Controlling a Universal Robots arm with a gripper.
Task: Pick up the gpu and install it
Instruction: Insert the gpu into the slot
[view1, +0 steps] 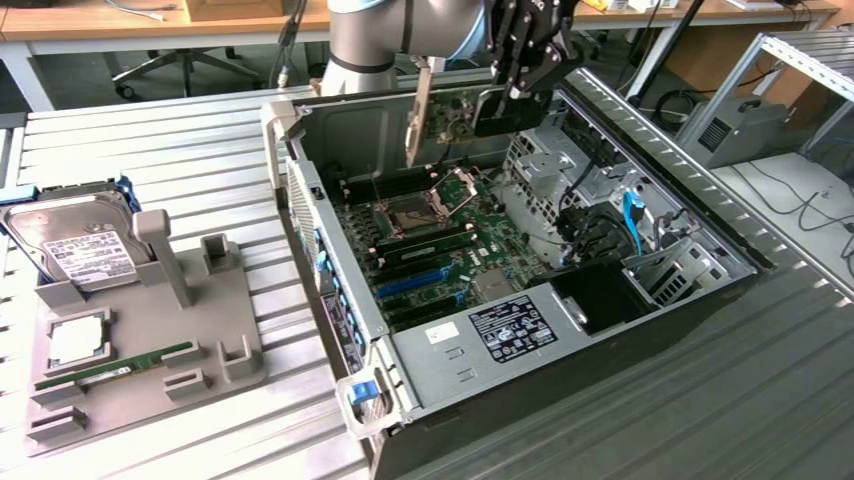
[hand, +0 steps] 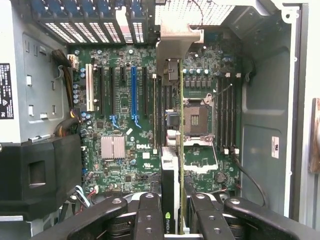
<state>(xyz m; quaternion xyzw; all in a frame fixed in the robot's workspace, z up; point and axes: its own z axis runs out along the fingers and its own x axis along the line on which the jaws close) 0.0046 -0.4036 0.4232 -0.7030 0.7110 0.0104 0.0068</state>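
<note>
Evidently the end effector (hand: 173, 210) clamps the gpu (hand: 170, 175) edgewise above the motherboard (hand: 125, 165).

The gpu (view1: 420, 110) (hand: 171, 190), thin card hanging upright (silver bracket at one end), edge-down above the motherboard (view1: 434, 245)

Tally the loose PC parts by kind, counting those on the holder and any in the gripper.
Hard drive: 1, on the holder
CPU: 1, on the holder
RAM stick: 1, on the holder
gpu: 1, in the gripper, above the open case
Total: 4
</note>
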